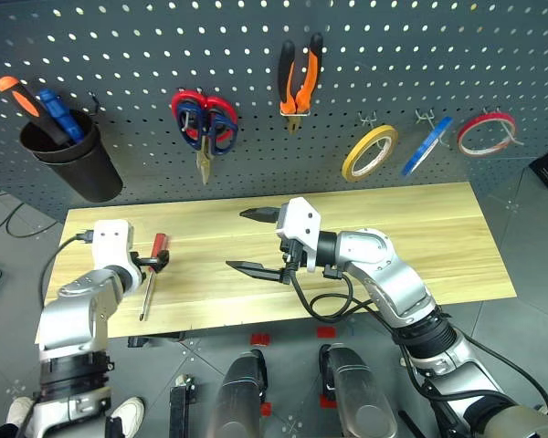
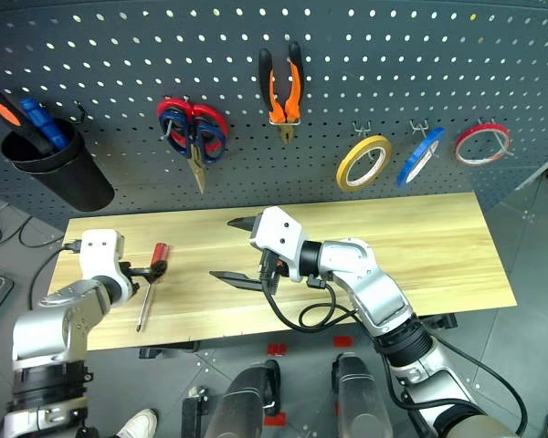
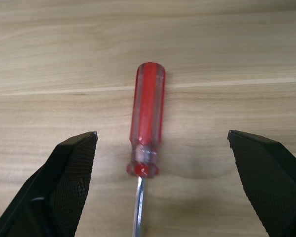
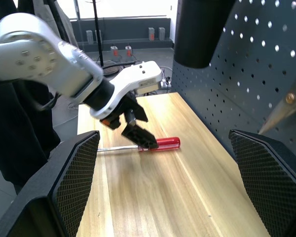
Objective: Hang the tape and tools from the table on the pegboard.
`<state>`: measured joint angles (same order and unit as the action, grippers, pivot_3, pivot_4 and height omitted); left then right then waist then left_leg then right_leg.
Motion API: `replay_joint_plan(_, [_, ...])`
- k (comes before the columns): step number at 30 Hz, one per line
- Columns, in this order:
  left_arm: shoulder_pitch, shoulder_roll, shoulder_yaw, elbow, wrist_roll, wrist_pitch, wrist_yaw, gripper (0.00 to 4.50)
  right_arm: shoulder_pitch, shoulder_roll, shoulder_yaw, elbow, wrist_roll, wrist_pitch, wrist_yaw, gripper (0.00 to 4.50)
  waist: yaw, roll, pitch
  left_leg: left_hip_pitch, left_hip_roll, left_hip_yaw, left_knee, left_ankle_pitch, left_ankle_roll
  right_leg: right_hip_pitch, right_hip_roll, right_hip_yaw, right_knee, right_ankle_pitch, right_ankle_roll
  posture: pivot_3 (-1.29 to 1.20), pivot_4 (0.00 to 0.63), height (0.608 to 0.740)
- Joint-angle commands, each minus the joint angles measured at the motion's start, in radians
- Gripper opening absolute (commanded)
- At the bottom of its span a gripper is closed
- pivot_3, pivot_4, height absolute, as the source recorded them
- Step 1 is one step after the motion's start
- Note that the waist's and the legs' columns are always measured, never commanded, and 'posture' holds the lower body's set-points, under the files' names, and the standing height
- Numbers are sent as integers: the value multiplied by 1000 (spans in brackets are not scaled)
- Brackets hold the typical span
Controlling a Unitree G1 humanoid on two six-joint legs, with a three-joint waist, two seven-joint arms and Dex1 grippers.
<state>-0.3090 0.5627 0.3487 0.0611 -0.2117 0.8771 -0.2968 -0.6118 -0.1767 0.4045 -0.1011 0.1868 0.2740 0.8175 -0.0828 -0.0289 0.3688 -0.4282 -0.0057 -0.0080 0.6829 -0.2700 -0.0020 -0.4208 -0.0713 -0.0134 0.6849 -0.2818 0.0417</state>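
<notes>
- My left gripper (image 3: 160, 148) hangs just over the red-handled screwdriver (image 1: 152, 271), fingers spread wide, one finger on each side of the handle and neither pad touching it.
- The screwdriver lies flat on the table (image 1: 420, 228) near its left end. Its handle is translucent red with lighter stripes along its length, round at the butt and flaring to a small collar where the thin silver shaft starts. The handle points toward the pegboard (image 1: 438, 55) and the shaft toward the near edge.
- My right gripper (image 1: 256, 242) is held above the middle of the table, pointing toward my left arm. It is wide open and empty.
- The pliers (image 1: 298, 78) hang on the pegboard above the table's middle, orange-and-black handles up, nose down.
- The dark-blue-handled scissors (image 1: 198, 128) hang to their left, on the same hook spot as the red-handled scissors (image 1: 221, 123), blades pointing down.
- The blue tape (image 1: 426, 146) is a thin ring on a hook, seen nearly edge-on, between the yellow roll (image 1: 369, 152) and the red roll (image 1: 486, 133).
- A black cup (image 1: 71, 155) on the left end of the pegboard holds the larger orange screwdriver (image 1: 20, 97) and blue screwdriver (image 1: 57, 111).
</notes>
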Motion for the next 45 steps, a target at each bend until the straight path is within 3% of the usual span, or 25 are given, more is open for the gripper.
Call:
replay_joint_plan(1, [-38,43,-17,96,11,-38,-31,4487,-12,22,-13,-12,8,10,-15,4500,0,-1,11,0,0,1,0,0,0,-1,0,0,0,0,0,-127,475,740])
replay_joint_plan(12, [-201,98,-142,385,43,-131,-143,4487,1,21,-9,-45,-2,30,-40,4500,2,-1,47,0,1,6,1,0,-1,-4,-1,0,6,0,0,-142,500,740])
replay_joint_plan(15, [-245,108,-165,430,54,-148,-161,3893,1,19,-11,-46,1,32,-38,4500,1,-1,52,0,1,7,3,1,-1,-5,-1,0,8,0,0,-142,500,740])
replay_joint_plan(25, [-292,117,-182,480,73,-164,-175,928,-14,24,-22,-25,0,22,-36,4500,-1,-2,52,0,1,9,3,1,-1,-6,-1,1,8,0,0,-142,483,740])
replay_joint_plan(31, [-259,120,-175,435,65,-144,-177,927,-17,34,-24,-6,-8,8,-40,4500,-1,-2,52,0,1,9,2,2,-4,-7,-1,1,7,0,0,-137,472,740])
replay_joint_plan(35, [-148,119,-214,220,76,-151,-191,927,-10,26,-36,-7,3,-5,-26,4500,-2,-2,52,0,1,9,0,2,-4,-7,-1,1,5,0,0,-139,446,740])
replay_joint_plan(40, [75,128,-315,-196,160,-228,-164,927,45,-36,-101,-64,81,-9,41,4500,0,-3,50,-3,2,7,-3,3,-5,-7,-3,1,0,0,0,-127,391,740])
replay_joint_plan(45, [202,30,-315,-545,230,-187,-15,927,125,-103,-206,-176,206,48,68,4500,14,-5,47,-5,1,4,-3,3,-6,-4,-5,-1,-4,0,0,-122,341,740])
